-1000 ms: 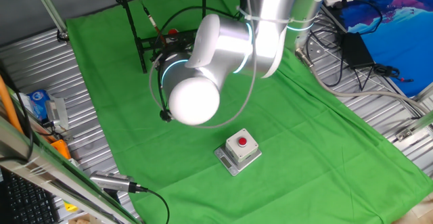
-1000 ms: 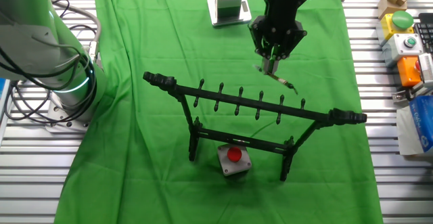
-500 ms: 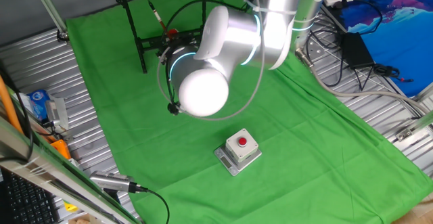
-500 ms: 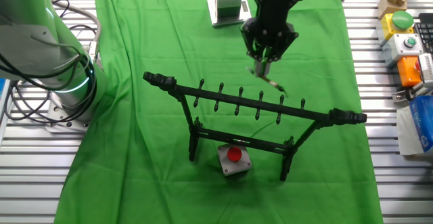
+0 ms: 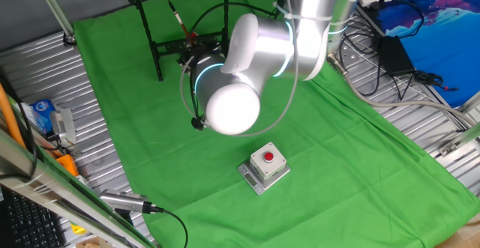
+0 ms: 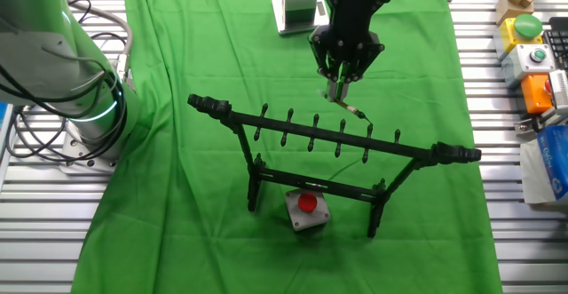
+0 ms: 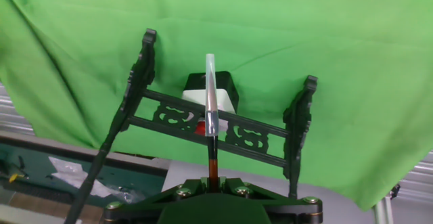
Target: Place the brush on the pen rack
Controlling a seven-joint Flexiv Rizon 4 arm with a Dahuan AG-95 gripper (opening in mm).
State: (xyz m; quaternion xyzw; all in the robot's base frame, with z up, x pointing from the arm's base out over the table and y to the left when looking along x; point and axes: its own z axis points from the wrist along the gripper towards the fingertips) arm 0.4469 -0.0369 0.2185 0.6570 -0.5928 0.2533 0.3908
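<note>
My gripper (image 6: pixel 342 88) is shut on the brush (image 6: pixel 355 109), a thin reddish-brown shaft that slants down from the fingers towards the pen rack (image 6: pixel 337 139). The brush's lower end hangs just behind the rack's top bar, near its pegs. In the hand view the brush (image 7: pixel 211 112) sticks straight out from my gripper (image 7: pixel 213 181), its pale capped tip over the rack (image 7: pixel 137 82) lying ahead. In one fixed view the brush (image 5: pixel 180 21) shows in front of the rack (image 5: pixel 147 23); my gripper is mostly hidden behind the arm there.
A grey box with a red button (image 6: pixel 306 207) stands under the rack, and also shows in the hand view (image 7: pixel 226 95). A second button box (image 6: pixel 300 1) is behind my gripper. The robot base (image 6: pixel 80 90) is at the left, and control boxes (image 6: pixel 532 59) are at the right edge.
My gripper has moved along the rack's top bar, leftwards in the other fixed view, carrying the brush. The rack and the boxes have not moved.
</note>
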